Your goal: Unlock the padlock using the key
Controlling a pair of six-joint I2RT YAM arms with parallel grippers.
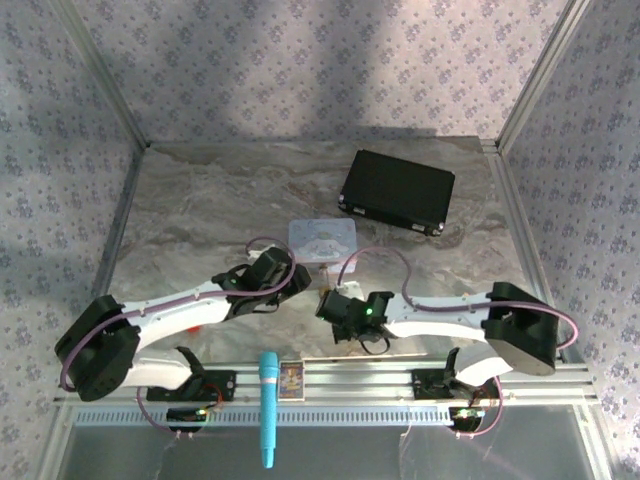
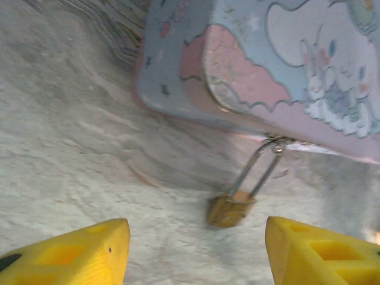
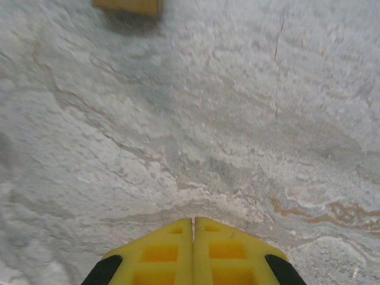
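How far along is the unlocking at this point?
Done: nothing visible; the padlock hangs from the clasp of the tin, shackle apparently closed. In hand: the left gripper, jaws open, flanks the padlock without touching it; the right gripper, jaws shut flush, hovers over the table. Left: steadying the padlock, inserting and turning the key.

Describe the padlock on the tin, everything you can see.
The padlock is small, with a dull brass-looking body and a long silvery shackle. The shackle looks closed, looped through the clasp on the pastel tin. The body lies tilted on the marbled table beside the tin's edge. The left end effector flanks it with open yellow fingers, not touching.
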